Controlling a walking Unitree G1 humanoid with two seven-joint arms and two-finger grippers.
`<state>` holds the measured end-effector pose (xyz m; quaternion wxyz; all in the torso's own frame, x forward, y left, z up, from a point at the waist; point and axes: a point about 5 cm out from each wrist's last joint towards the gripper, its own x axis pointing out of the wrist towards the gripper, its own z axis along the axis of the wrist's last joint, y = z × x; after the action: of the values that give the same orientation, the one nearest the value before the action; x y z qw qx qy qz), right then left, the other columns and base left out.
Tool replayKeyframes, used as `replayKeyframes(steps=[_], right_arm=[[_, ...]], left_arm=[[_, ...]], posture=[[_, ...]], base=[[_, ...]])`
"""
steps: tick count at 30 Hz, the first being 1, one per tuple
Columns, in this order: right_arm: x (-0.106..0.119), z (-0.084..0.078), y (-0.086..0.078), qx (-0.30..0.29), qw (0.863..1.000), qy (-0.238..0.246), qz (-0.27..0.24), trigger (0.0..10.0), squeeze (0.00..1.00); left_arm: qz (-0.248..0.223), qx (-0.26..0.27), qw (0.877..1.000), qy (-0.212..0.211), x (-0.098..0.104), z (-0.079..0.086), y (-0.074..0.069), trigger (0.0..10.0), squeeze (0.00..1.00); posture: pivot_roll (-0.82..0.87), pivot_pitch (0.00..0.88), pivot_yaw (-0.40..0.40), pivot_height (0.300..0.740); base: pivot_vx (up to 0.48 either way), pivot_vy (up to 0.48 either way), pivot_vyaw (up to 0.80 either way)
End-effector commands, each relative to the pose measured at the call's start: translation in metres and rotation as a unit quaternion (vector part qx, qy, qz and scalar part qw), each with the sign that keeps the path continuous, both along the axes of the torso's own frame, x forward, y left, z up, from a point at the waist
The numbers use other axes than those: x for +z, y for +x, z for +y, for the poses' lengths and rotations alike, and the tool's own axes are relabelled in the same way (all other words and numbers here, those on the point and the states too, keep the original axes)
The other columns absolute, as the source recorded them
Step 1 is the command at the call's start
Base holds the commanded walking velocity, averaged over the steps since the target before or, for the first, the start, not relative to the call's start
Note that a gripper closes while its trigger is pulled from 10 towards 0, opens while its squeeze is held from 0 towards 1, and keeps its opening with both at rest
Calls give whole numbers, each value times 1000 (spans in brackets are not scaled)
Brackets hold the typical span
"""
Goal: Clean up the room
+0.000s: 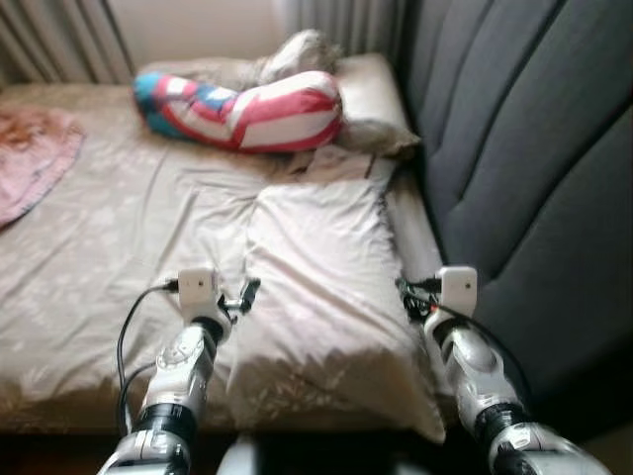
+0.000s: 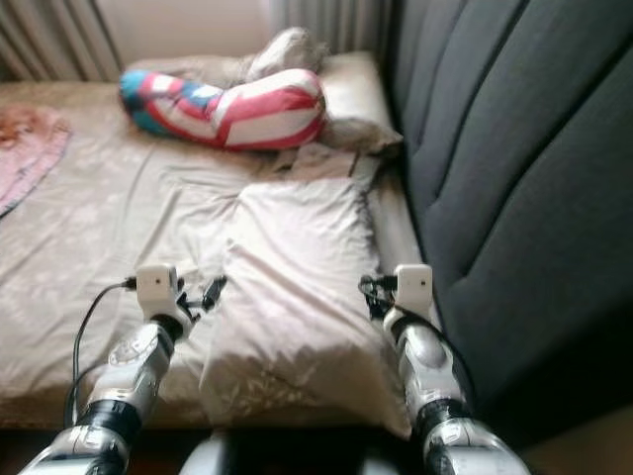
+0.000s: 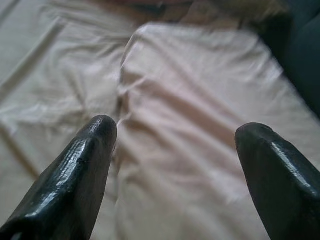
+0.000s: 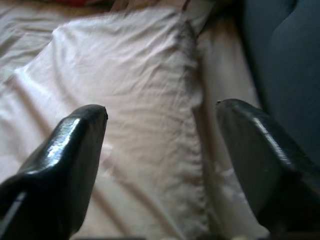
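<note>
L tool (image 3: 175,145) & R tool (image 4: 160,135) held wide apart, flanking beige pillow (image 1: 321,287) laid on bed (image 1: 89,257) by grey headboard (image 1: 534,178).

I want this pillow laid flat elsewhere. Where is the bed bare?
Bare sheet lies between the pale pillow and the pink cloth. The head end is crowded by the striped cushion; the headboard hems the right side.
</note>
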<state>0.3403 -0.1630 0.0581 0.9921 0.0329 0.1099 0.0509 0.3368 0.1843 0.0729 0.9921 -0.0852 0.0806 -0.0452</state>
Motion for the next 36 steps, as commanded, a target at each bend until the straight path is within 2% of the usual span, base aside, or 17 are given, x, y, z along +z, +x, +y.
replayKeyframes(steps=[1, 11, 17, 21, 22, 23, 24, 25, 29, 30, 36], right_arm=[[-6, -2, -3, -5, 1000, -1, 23, 10000, 1000], [-7, -5, 1, 10, 999, 0, 53, 10000, 1000], [-10, 0, -1, 30, 997, 2, 66, 10000, 1000], [-10, 0, 0, 35, 997, -3, 75, 10000, 1000], [-11, -2, 0, 37, 995, -11, 87, 10000, 1000], [-11, -1, 1, 42, 994, -17, 95, 10000, 714], [-11, -1, 1, 43, 994, -18, 96, 10000, 4], [-10, -1, 2, 42, 994, -16, 96, 10000, 0], [-9, 0, 3, 36, 994, -6, 99, 10000, 0], [-9, 1, 4, 30, 995, -9, 99, 10000, 0], [-13, -1, 2, 24, 992, -29, 118, 10000, 0]], left_arm=[[17, -6, 1000, -8, -5, -1, -2, 10000, 1000], [28, -8, 1000, 10, -4, 4, 5, 10000, 1000], [31, -4, 999, 26, -2, 7, 6, 10000, 1000], [28, 5, 999, 23, 1, 9, 9, 10000, 1000], [24, 14, 1000, 10, 2, 9, 10, 10000, 1000], [21, 21, 1000, -3, 4, 10, 10, 10000, 788], [21, 22, 1000, -4, 4, 12, 10, 10000, 290], [19, 22, 1000, -3, 4, 13, 9, 10000, 0], [15, 22, 1000, -2, 2, 20, 4, 10000, 0], [15, 23, 1000, 2, 0, 27, -1, 10000, 0], [10, 30, 1000, 4, 1, 37, -6, 10000, 0]], posture=[[-35, 199, -20, 668], [-38, 305, -22, 668], [-42, 339, -23, 668], [-43, 364, -24, 668], [-38, 373, -20, 668], [-34, 381, -13, 668], [-34, 381, -13, 668], [-27, 388, 4, 668], [-19, 388, 27, 668], [-9, 380, 35, 668], [3, 367, 51, 668]], base=[[0, 0, 0], [0, 0, 0], [0, 0, 0], [0, 0, 0], [0, 0, 0], [0, 0, 0], [0, 0, 0], [0, 0, 0], [0, 0, 0], [0, 0, 0], [0, 0, 0]])
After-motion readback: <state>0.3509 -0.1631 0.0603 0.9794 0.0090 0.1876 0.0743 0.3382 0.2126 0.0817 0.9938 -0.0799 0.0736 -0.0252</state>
